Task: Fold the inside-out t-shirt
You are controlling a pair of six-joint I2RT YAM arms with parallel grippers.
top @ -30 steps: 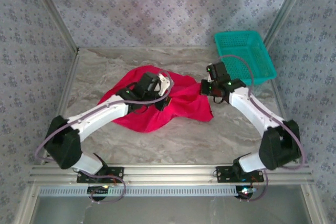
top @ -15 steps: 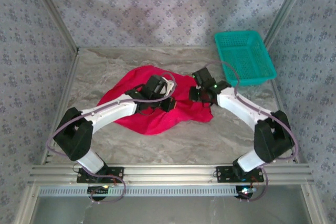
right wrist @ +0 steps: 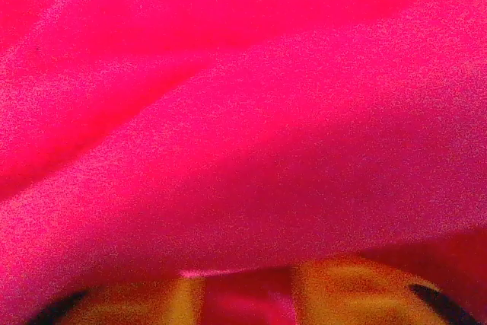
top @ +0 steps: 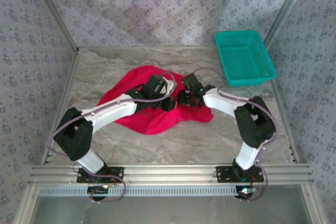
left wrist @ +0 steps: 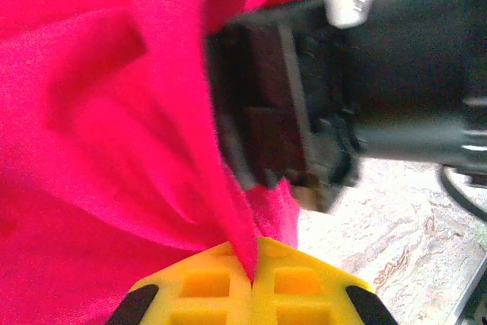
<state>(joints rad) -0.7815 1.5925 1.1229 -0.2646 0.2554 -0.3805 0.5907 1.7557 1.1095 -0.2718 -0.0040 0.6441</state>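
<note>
The t-shirt (top: 152,121) lies on the table (top: 210,140), basket (top: 245,59) behind-right.

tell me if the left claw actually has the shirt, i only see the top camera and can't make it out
Observer: yes, the left wrist view shows the left claw shut on a fold of the t-shirt, pinched between its yellow fingers.
Operator: and the right one
Observer: the right wrist view shows the right claw with its jaws apart, red cloth lying in the gap.
</note>
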